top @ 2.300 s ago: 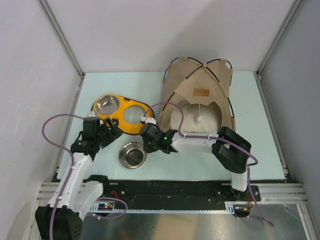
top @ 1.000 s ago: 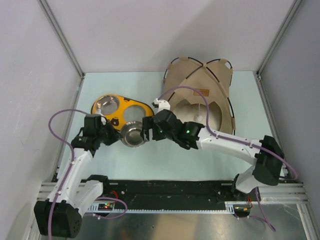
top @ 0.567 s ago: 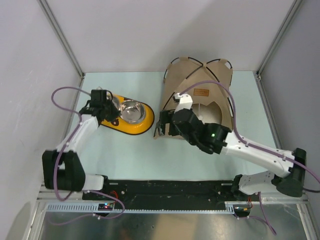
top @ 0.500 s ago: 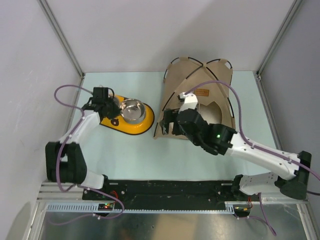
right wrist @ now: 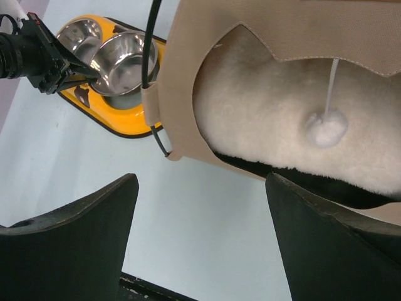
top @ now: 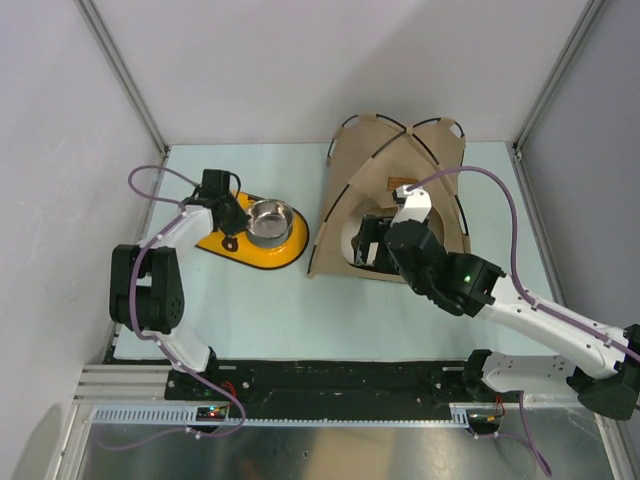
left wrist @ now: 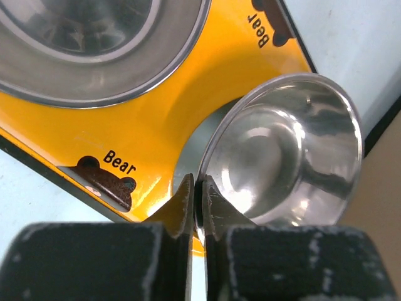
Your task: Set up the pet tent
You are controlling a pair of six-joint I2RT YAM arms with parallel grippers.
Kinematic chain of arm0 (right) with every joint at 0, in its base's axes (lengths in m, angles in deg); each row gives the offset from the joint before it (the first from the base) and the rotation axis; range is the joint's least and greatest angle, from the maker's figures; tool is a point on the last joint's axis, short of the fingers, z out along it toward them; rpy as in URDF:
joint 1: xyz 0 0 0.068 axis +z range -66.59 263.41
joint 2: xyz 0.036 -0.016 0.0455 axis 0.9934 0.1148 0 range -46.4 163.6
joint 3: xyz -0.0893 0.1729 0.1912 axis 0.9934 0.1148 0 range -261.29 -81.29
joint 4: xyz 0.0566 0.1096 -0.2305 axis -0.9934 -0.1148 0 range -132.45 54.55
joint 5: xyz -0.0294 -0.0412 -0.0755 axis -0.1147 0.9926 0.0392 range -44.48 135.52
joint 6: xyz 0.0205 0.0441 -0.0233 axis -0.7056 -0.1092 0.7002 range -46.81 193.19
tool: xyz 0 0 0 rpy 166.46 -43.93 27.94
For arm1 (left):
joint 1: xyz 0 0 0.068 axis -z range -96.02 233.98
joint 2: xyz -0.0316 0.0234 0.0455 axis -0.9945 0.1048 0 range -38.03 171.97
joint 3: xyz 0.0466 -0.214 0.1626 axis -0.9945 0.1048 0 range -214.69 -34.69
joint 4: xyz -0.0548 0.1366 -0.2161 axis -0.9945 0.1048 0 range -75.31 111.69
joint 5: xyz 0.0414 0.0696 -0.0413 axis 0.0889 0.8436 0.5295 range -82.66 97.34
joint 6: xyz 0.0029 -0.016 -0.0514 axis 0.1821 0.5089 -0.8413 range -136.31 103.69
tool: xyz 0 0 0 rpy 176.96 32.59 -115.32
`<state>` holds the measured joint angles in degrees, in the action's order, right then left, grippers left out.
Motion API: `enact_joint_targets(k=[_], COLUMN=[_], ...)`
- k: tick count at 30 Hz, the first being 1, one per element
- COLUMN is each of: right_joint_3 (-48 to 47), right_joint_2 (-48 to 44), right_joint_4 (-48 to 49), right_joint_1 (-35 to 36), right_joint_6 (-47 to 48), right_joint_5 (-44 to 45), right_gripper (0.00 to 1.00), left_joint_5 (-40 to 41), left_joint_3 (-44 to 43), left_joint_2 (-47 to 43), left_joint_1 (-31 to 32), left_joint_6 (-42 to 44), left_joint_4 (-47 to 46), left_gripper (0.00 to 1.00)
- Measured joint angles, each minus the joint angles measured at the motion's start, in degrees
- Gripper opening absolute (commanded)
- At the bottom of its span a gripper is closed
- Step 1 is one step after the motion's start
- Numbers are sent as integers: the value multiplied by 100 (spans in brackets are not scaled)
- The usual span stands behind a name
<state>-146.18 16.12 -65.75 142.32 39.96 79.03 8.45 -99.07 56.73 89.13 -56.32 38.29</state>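
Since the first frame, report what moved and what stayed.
The left end effector took the loose steel bowl by its rim and carried it from the table into the empty hole of the yellow holder. The right end effector, open, swung away to the opening of the pet tent. Tent and pillow stayed put.

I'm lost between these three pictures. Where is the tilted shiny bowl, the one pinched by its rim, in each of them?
Top external: the tilted steel bowl is left of centre, at the right end of the yellow holder, beside the pet tent.
Left wrist: the bowl fills the right half, its rim pinched by the left end effector.
Right wrist: the bowl is upper left, just left of the tent's edge.
Shared landmark: the yellow holder, visible in all three.
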Motion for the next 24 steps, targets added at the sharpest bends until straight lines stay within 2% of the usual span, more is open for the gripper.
enact_joint_targets(k=[4, 7, 9, 14, 15, 18, 24], right_joint_3=[39, 37, 39, 39, 37, 39, 46], right_joint_2=[-9, -11, -11, -17, -26, -85, -479], right_joint_4=[-85, -122, -133, -197, -234, -323, -780], right_joint_1=[-31, -33, -33, -33, -33, -28, -28], right_joint_6=[-66, -122, -151, -232, -267, -337, -597], right_joint_5=[4, 4, 4, 9, 9, 9, 9], right_gripper=[87, 87, 87, 88, 89, 91, 99], left_joint_5=[28, 66, 81, 129, 133, 129, -219], left_joint_3=[-11, -13, -20, 0, 20, 105, 334], left_joint_2=[216, 282, 275, 127, 50, -302, -1425], left_joint_1=[63, 74, 87, 101, 101, 101, 107], left_joint_6=[44, 52, 52, 118, 155, 297, 723], left_joint_4=[-7, -20, -61, -109, -111, -96, -7], left_gripper=[31, 38, 47, 90, 95, 99, 100])
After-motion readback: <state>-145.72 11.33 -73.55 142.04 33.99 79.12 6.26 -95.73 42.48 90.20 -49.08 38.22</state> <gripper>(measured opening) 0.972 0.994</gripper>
